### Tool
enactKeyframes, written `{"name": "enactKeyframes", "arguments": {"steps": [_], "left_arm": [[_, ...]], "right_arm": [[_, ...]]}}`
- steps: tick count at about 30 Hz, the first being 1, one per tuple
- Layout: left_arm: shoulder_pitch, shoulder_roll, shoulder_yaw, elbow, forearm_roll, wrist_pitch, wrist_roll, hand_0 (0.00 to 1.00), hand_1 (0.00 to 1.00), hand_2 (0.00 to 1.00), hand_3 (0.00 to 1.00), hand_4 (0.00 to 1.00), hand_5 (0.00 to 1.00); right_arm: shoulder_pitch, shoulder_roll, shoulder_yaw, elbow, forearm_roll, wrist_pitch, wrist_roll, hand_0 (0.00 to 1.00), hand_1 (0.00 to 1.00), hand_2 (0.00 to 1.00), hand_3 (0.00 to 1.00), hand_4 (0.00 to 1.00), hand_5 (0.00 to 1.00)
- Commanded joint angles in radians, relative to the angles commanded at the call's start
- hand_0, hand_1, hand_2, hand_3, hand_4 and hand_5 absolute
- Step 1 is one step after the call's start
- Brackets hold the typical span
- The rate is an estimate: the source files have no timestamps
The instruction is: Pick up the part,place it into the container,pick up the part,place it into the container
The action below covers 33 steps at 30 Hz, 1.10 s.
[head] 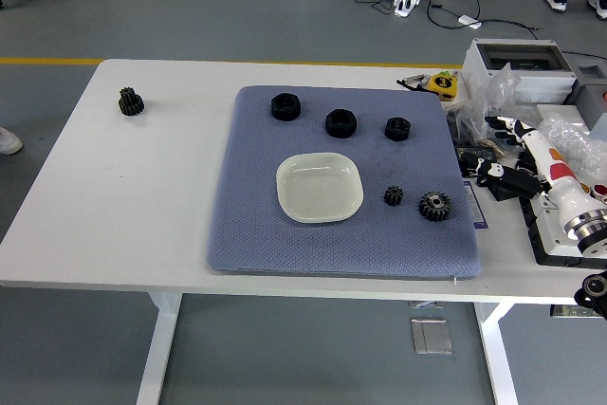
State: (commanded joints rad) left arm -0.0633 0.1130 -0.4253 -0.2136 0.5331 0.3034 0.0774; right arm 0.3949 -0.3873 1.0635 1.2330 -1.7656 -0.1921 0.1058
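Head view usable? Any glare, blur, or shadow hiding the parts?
Head view: even, soft light; sharp focus; faint shadows only. Dish has a mild sheen, not blown out. Black nuts and gears contrast well against the blue mat, though their surface detail is lost.

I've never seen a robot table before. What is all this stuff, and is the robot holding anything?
The picture comes from a camera high on the robot, looking down at its white table. At the right edge you see the robot's right hand, white and black, fingers relaxed, holding nothing. On a blue-grey padded mat sits an empty pale square dish, three black nuts behind it and two small black gears beside it. Another dark gear lies far left, off the mat.
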Motion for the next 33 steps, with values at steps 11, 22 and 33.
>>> {"name": "enactKeyframes", "arguments": {"steps": [11, 22, 33], "left_arm": [[0.002, 0.001, 0.001, -0.001, -0.003, 0.001, 0.001, 0.628, 0.630, 0.621, 0.564, 0.633, 0.552], [-0.001, 0.002, 0.000, -0.002, 0.000, 0.002, 0.003, 0.628, 0.630, 0.621, 0.564, 0.633, 0.553], [-0.002, 0.004, -0.011, -0.004, 0.018, 0.000, 0.010, 0.629, 0.631, 0.621, 0.564, 0.633, 0.552]], "right_arm": [[0.125, 0.004, -0.170, -0.095, -0.277, 0.061, 0.009, 0.728, 0.744, 0.785, 0.806, 0.998, 0.372], [0.218, 0.016, -0.310, -0.236, -0.189, 0.099, 0.003, 0.726, 0.738, 0.772, 0.794, 0.998, 0.386], [0.290, 0.043, -0.398, -0.343, -0.140, 0.100, 0.004, 0.693, 0.712, 0.740, 0.769, 0.998, 0.426]]}}
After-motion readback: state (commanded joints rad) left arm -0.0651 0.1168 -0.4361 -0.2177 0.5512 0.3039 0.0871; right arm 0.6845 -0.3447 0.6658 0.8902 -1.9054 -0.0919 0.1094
